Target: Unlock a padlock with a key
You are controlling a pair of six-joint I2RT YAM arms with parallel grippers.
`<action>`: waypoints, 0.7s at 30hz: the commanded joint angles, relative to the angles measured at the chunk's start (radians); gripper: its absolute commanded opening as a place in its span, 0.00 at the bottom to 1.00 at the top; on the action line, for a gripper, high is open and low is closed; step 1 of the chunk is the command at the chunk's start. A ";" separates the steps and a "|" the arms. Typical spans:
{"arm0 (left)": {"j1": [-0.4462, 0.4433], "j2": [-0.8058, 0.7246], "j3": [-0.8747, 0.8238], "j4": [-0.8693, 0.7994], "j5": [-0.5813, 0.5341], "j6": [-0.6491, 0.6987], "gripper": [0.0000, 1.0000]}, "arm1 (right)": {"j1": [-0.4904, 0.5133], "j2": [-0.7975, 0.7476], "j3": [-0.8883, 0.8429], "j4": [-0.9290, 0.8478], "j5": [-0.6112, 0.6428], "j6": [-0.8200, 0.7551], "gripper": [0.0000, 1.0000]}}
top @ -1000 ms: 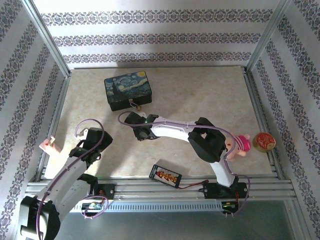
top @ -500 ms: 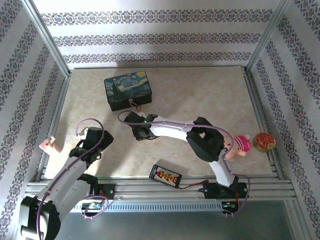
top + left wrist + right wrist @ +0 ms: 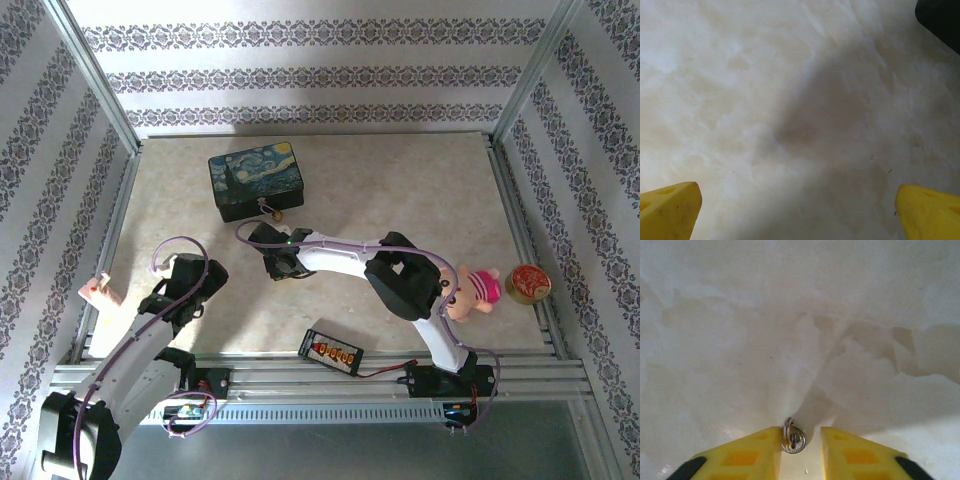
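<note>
The key (image 3: 793, 437), a small pale metal piece on a ring, lies on the table between my right gripper's (image 3: 801, 440) yellow fingers. It rests against the left finger (image 3: 757, 452), and a narrow gap separates it from the right finger (image 3: 850, 455). In the top view the right gripper (image 3: 283, 266) points down at the table just in front of the dark blue box (image 3: 256, 180). The tiny brass padlock (image 3: 274, 211) hangs at the box's front. My left gripper (image 3: 800, 212) hovers wide open over bare table, near the left front (image 3: 186, 282).
A black strip with orange plugs (image 3: 331, 351) lies at the front edge. A pink plush toy (image 3: 478, 290) and a round gold-red tin (image 3: 527, 283) sit at the right. A small pink object (image 3: 98, 292) is at the left rail. A metal frame borders the table.
The right gripper's jaws have drawn closer together around the key, and the right arm's elbow has shifted slightly left. The left arm has not moved.
</note>
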 commanded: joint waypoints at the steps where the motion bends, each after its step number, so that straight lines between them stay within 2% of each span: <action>1: 0.017 0.006 0.004 0.028 0.009 0.018 0.99 | -0.013 0.011 0.013 0.000 -0.005 0.020 0.20; 8: 0.016 0.018 0.004 0.034 0.026 0.028 0.99 | -0.023 -0.009 -0.006 0.025 -0.030 0.031 0.11; 12: 0.016 0.018 0.009 0.036 0.034 0.039 0.99 | -0.024 -0.025 -0.017 0.039 -0.043 0.034 0.00; 16: 0.018 0.021 0.018 0.045 0.061 0.071 0.99 | -0.026 -0.053 -0.033 0.052 -0.054 0.044 0.00; 21: 0.016 0.029 0.020 0.112 0.151 0.130 0.99 | -0.035 -0.103 -0.067 0.075 -0.075 0.073 0.00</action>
